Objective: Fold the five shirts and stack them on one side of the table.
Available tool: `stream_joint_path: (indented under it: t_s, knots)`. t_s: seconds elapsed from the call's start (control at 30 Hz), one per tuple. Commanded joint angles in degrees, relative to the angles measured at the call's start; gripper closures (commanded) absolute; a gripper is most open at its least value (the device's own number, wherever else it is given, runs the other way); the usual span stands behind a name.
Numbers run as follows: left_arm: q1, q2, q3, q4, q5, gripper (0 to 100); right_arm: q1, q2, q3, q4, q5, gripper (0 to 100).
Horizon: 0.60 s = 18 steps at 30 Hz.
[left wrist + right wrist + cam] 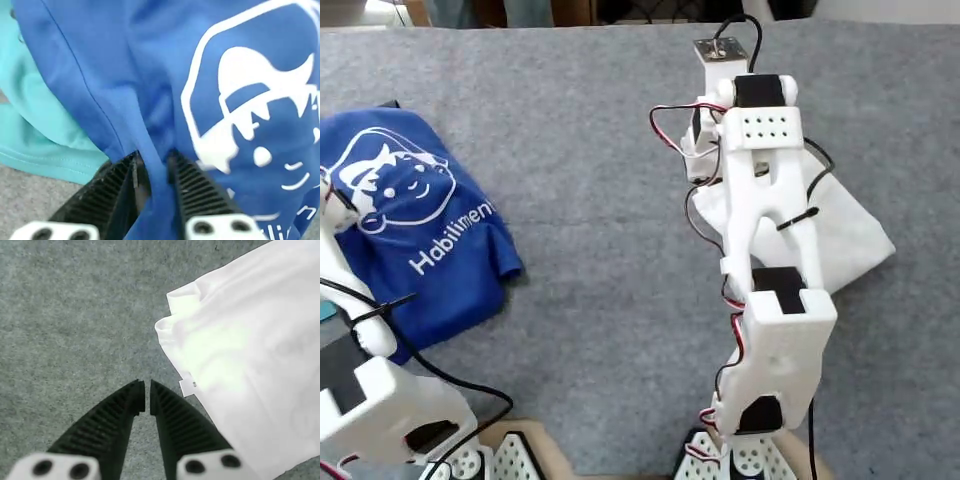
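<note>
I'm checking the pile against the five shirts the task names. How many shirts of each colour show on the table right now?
blue shirt: 1
turquoise shirt: 1
white shirt: 1
Total: 3 shirts in view

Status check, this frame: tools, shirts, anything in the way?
Left tool closing on blue shirt. Right tool shut, empty, over mat beside white shirt. Teal shirt partly under the blue one.
</note>
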Motion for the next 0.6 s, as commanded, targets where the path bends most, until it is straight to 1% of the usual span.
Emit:
stream_joint_path:
  t_s: [0.0,0.1,0.13,0.33,0.43,0.57]
  knots:
    - [2.51,-0.79,-5.23,0.62,-0.26,97,0.35,-0.22,-2.86,-0.09,0.26,96.3]
    - [4.62,-1.05,-6.37,1.14,-0.35,97,0.35,-0.22,-2.77,-0.09,0.26,96.3]
    - [5.76,-1.05,-7.43,2.46,-0.62,97,0.35,-0.22,-2.77,-0.09,0.26,96.3]
    - [11.74,-1.05,-18.07,13.89,-0.26,97,0.35,-0.22,-2.77,-0.09,0.18,96.3]
    - [16.57,-1.05,-26.42,19.78,-0.26,97,0.44,-0.22,-2.77,-0.09,0.18,96.3]
    - [23.52,-1.05,-41.01,28.75,-0.18,97,0.7,-0.31,-2.77,-0.09,0.26,96.3]
